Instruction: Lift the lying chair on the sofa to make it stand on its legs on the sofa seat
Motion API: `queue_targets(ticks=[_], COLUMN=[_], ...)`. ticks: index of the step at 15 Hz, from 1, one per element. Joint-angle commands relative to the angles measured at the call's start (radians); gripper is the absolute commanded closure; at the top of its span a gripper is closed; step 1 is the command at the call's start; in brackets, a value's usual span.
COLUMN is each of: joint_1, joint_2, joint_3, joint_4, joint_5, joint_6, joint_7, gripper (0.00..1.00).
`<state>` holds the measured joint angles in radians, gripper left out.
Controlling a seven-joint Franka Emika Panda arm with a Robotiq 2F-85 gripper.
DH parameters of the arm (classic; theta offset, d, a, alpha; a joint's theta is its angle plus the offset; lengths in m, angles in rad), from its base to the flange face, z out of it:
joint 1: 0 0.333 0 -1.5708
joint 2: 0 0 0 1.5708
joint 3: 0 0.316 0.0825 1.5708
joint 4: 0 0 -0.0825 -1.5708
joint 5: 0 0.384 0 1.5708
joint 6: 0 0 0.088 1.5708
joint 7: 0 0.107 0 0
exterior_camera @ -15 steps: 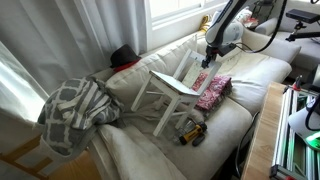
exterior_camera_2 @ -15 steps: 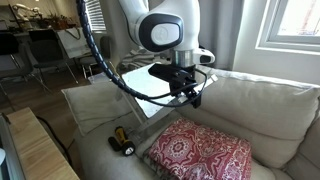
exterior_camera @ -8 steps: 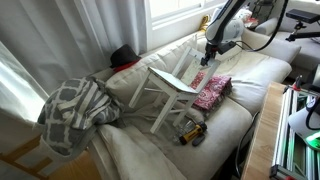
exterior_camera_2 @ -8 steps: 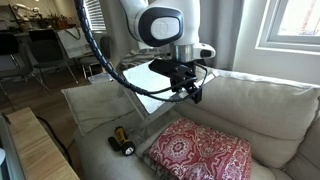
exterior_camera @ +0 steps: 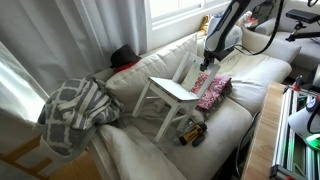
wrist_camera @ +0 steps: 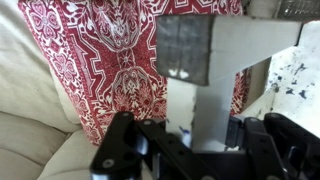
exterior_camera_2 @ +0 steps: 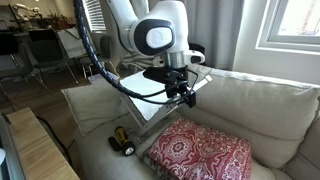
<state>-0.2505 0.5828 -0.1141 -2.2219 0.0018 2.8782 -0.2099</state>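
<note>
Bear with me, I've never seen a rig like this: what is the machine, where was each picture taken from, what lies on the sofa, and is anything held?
The machine is a robot arm with a two-fingered gripper at its tip. Two pictures come from cameras standing in the room; the third from a camera on the wrist, looking past the gripper. On the cream sofa are a small white chair, a red patterned pillow, a checked blanket and a small black-and-yellow object. The gripper is closed on the chair's backrest; the chair is tipped at a slant.
</note>
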Motion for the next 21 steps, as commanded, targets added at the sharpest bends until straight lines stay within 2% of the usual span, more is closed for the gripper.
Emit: queue_targets(ticks=[1,2,3,5,6,9,12,18,19,20,21], joint_1=[0.079,0.067,0.047,-0.044,-0.069,-0.202,-0.225,-0.191,-0.184,-0.181,-0.178], joint_2=[-0.096,-0.113,-0.136,-0.178,-0.191,-0.21,-0.195,-0.139,-0.139,-0.135,-0.138], joint_3=[-0.047,-0.024,0.009,0.129,0.166,0.334,0.368,0.294,0.279,0.267,0.257], joint_4=[-0.061,-0.072,-0.083,-0.097,-0.101,-0.091,-0.055,0.023,0.034,0.047,0.054], joint_5=[-0.045,-0.036,-0.02,0.044,0.069,0.238,0.36,0.46,0.47,0.478,0.489], joint_6=[0.009,0.005,-0.005,-0.041,-0.048,-0.128,-0.256,-0.499,-0.52,-0.548,-0.568], joint_7=[0.078,0.066,0.044,-0.044,-0.074,-0.268,-0.406,-0.547,-0.554,-0.565,-0.574], gripper=[0.94,0.73,0.68,0.53,0.44,0.21,0.01,0.0,0.25,0.26,0.32])
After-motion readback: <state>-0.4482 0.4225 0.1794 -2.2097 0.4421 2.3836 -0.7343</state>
